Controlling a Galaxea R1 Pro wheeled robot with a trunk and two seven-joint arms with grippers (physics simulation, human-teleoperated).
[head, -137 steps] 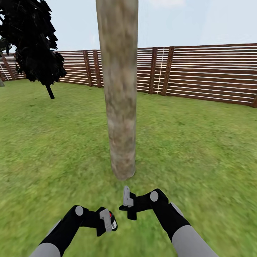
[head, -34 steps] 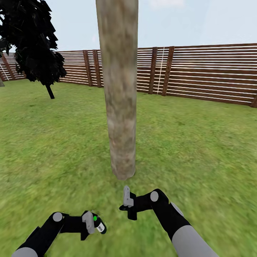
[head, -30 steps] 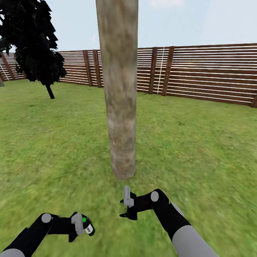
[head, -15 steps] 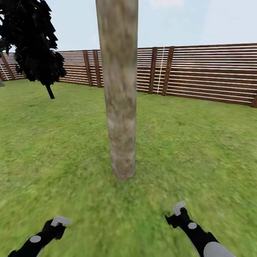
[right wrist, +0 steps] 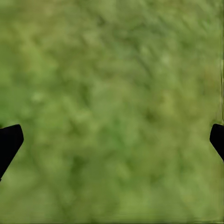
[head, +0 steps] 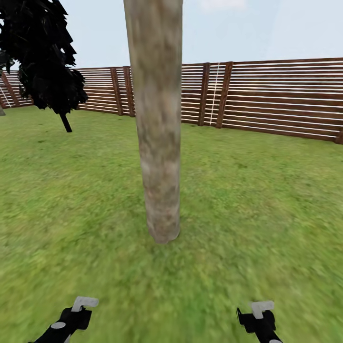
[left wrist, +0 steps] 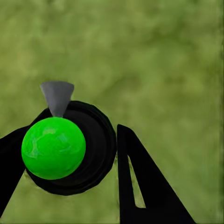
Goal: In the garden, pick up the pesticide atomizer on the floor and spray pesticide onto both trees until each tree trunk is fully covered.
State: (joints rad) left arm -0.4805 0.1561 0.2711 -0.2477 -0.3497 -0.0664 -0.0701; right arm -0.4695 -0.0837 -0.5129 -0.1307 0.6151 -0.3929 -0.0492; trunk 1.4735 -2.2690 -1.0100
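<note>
Left gripper (left wrist: 70, 154) clamped around the pesticide atomizer (left wrist: 53, 148), green-capped, above grass. Right gripper (right wrist: 112, 140) spread wide, holding nothing. Tree trunk (head: 157, 143) at 12 o'clock.

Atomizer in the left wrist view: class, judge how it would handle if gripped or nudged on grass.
The atomizer looks round-bodied, so on its side it would probably roll. Its glossy green cap suggests rigid, possibly slippery plastic. The left end effector alone holds it, so it is likely light.
</note>
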